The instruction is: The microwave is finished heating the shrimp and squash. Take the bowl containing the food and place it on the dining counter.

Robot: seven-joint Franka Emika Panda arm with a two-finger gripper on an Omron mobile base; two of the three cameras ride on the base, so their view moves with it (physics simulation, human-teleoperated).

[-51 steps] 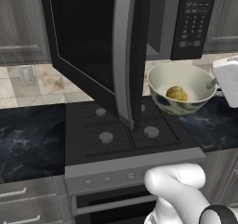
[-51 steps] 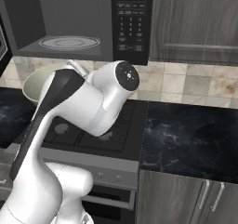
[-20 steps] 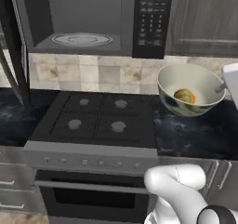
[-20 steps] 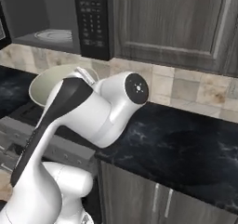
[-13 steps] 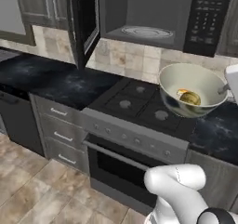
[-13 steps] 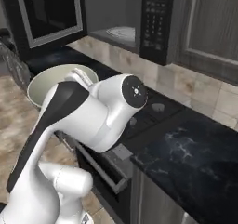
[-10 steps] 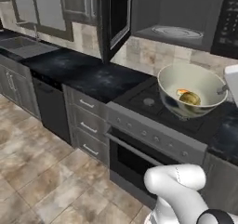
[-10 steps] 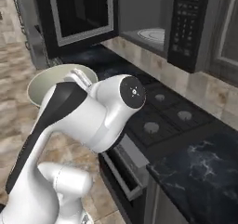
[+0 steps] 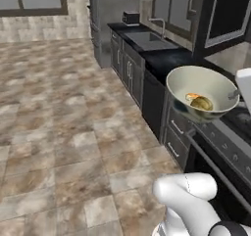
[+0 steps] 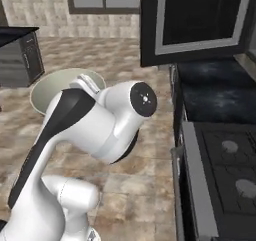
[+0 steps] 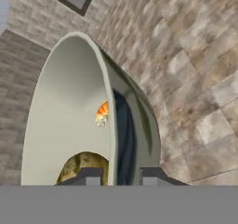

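The gripper (image 11: 117,176) is clamped on the rim of the bowl (image 9: 202,92), which rides mid-right in the left base view, above the floor (image 9: 63,107). Shrimp (image 9: 192,97) and squash (image 9: 201,103) lie inside. The carry probably goes best with the bowl kept level and the base driven smoothly, so nothing slides out.

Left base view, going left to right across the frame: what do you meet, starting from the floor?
Tiled floor → sink → bowl → shrimp → squash.
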